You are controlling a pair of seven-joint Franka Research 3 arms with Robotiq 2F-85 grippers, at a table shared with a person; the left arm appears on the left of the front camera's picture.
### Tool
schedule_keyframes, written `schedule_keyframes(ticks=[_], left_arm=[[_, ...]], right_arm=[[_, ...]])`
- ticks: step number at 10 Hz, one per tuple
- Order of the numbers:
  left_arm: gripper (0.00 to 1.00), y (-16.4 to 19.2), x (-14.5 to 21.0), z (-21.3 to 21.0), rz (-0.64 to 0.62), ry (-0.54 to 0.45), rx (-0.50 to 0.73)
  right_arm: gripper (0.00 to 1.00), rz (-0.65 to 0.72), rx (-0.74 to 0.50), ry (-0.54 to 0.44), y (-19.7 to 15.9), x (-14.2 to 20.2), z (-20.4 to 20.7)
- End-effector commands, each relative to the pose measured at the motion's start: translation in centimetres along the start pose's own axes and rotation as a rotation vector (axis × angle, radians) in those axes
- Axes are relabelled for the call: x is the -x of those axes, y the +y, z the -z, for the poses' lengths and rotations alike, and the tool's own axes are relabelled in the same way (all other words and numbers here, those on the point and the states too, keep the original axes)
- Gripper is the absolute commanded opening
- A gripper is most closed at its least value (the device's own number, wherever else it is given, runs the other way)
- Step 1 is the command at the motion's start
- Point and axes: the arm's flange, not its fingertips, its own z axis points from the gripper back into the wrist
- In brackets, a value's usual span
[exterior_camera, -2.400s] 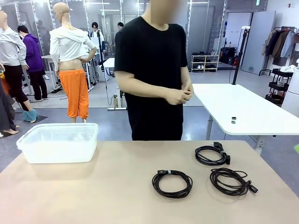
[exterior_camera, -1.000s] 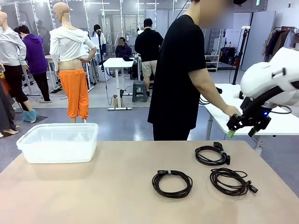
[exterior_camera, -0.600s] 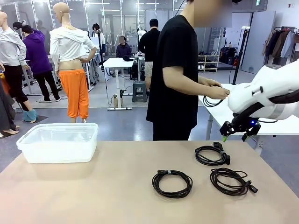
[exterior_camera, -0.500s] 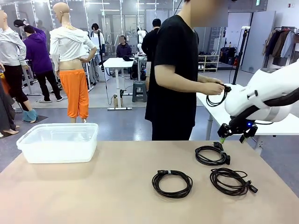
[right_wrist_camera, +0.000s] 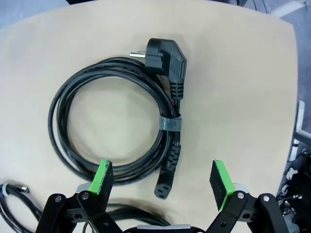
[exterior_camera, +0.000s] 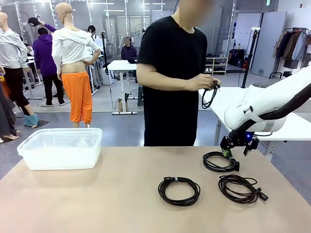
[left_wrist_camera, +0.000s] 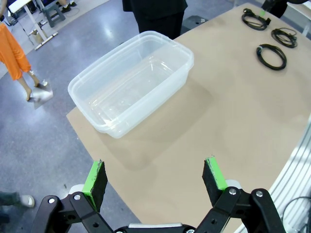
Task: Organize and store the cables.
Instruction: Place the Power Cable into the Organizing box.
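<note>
**A:** Three coils (exterior_camera: 161,191) lie right of centre on the tabletop (exterior_camera: 97,204). Where should it grab the power cord (right_wrist_camera: 168,124)?

**B:** Light and floppy, I'd judge. The right tool (right_wrist_camera: 161,170) hangs spread above it; pinch the strapped side.

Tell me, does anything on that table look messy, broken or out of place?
Nothing stands out: the cables lie coiled on the table, and the clear tub sits upright and empty.
</note>
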Motion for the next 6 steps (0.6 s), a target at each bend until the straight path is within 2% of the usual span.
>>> schedule_keyframes(ticks=[1,6], left_arm=[[1.00,0.1,0.0,-0.1,0.015,-0.008,0.010],[1.00,0.1,0.0,-0.1,0.015,-0.008,0.010]], right_arm=[[1.00,0.026,0.037,0.035,1.0,-1.6,1.0],[1.00,0.033,0.039,0.103,0.5,-3.5,3.4]])
